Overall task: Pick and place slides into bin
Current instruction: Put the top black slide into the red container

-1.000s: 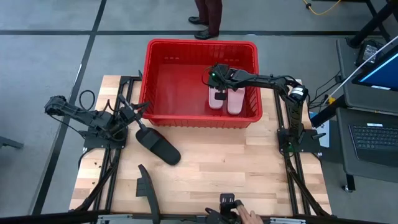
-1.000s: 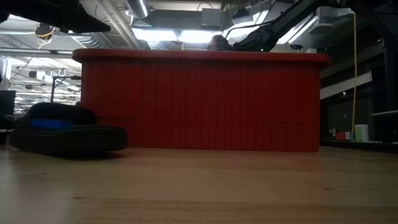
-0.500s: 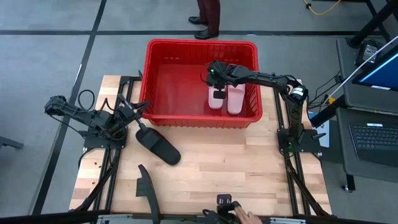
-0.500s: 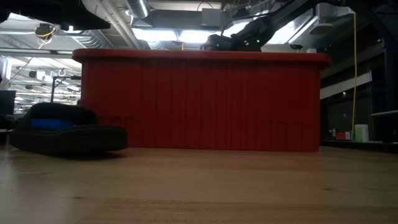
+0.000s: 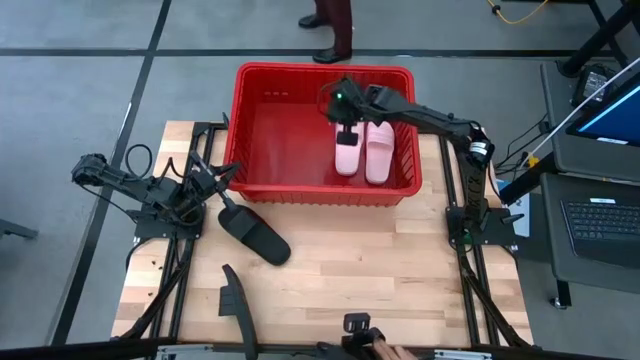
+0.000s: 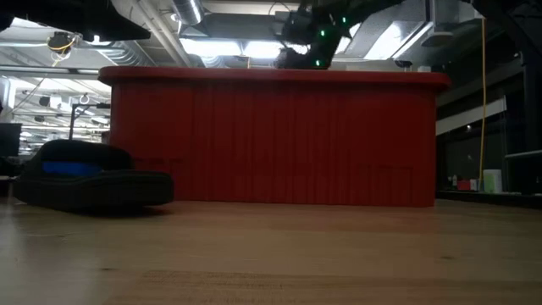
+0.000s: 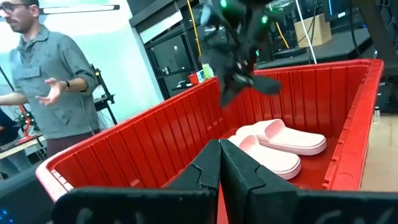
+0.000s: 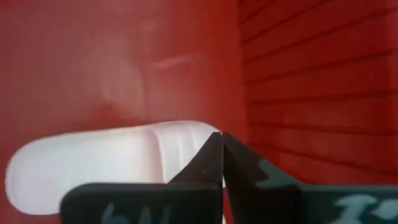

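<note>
Both pink slides (image 5: 365,152) are laid in the bin (image 5: 260,180); right gripper (image 5: 345,112) jaws are pressed together, empty. Next, a black slide (image 5: 253,235) must be fetched.

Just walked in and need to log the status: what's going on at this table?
A two-arm robot is putting slides into the red bin. Two pink slides already lie side by side inside it. The right pincer hangs above them with its fingers shut, holding nothing. The left pincer waits shut beside the bin, near one black slide on the table; another black slide lies nearer the front edge.
</note>
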You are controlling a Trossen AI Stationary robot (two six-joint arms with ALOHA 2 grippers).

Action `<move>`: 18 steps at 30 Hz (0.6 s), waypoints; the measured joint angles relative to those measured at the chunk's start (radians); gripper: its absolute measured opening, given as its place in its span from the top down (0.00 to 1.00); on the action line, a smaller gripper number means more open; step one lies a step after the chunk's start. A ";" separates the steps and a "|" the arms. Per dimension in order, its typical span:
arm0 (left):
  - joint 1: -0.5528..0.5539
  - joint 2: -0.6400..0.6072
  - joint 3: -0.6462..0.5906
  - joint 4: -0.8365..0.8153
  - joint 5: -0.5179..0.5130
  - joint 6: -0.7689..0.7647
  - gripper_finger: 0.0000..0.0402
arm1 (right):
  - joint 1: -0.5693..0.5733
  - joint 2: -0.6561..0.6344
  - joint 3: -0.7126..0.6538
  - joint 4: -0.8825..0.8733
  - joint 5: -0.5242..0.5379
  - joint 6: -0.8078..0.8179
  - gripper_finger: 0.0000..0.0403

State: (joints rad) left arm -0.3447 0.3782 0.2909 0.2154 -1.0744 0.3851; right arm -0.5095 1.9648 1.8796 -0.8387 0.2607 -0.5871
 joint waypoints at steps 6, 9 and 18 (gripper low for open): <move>0.000 0.000 0.000 -0.001 0.028 0.017 1.00 | 0.014 -0.001 0.173 -0.076 -0.004 0.045 0.99; 0.000 0.000 0.000 -0.001 0.044 0.106 1.00 | 0.031 -0.001 0.225 -0.056 -0.031 0.027 0.99; 0.000 0.000 0.000 -0.003 0.194 0.318 1.00 | 0.159 -0.003 0.233 -0.027 -0.035 0.038 1.00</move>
State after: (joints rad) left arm -0.3450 0.3786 0.2909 0.2127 -0.8808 0.7032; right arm -0.3502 1.9619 2.1130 -0.8658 0.2261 -0.5494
